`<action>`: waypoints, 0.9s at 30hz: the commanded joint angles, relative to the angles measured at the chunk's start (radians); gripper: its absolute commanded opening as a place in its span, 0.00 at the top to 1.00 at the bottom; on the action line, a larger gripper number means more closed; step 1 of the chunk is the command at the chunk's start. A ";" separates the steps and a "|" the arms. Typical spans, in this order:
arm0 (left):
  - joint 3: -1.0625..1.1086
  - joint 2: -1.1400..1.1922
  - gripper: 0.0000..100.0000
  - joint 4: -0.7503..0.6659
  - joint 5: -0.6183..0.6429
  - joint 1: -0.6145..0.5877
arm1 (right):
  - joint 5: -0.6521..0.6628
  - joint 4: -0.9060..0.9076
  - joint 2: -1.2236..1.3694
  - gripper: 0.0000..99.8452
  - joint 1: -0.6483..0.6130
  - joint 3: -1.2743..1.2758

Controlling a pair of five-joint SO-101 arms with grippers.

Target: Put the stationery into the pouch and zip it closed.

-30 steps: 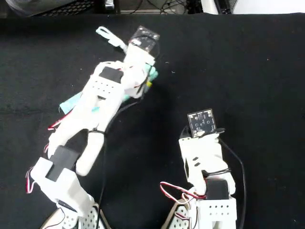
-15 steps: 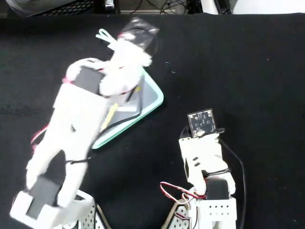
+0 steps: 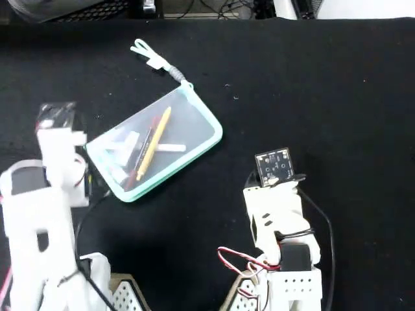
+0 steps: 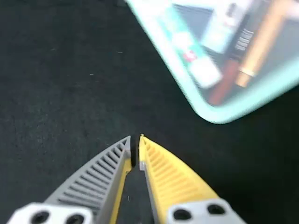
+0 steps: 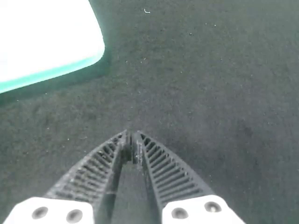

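Pouch (image 3: 155,150) lies flat on the black worktop (image 3: 337,97), left of centre in the high view, clear w/ a mint-green edge, set at an angle. Inside it: a yellow pencil (image 3: 154,142), a dark pen (image 3: 144,149) with reddish ends beside it and a few white bits, all seen thru the clear side. A grey cord w/ a white loop strap (image 3: 152,55) runs out from the pouch's far corner onto the cloth.

Left arm (image 3: 39,214) stands at the near-left edge, beside the pouch's near-left end but not touching it. Left claw (image 4: 135,140) has tips together, nothing between them, over bare cloth just short of the pouch's rounded corner (image 4: 219,60).

Right arm (image 3: 279,214) sits near-right, apart from the pouch. Right claw (image 5: 129,137) is also pressed together and holds nothing, above bare cloth; a pouch corner (image 5: 46,37) shows farther off in its wrist view.
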 commanded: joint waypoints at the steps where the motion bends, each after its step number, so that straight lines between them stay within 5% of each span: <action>1: 0.265 -0.212 0.95 -0.181 0.000 -0.027 | -0.009 0.006 -0.056 0.99 0.006 -0.002; 9: 0.512 -0.588 0.95 -0.216 0.000 0.002 | -0.009 0.015 -0.058 0.99 -0.017 -0.002; 17: 0.748 -0.928 0.95 -0.209 0.000 0.099 | -0.015 0.209 -0.064 0.99 -0.020 -0.002; 27: 0.771 -0.936 0.95 -0.077 0.009 0.113 | -0.048 0.364 -0.064 0.99 -0.017 -0.002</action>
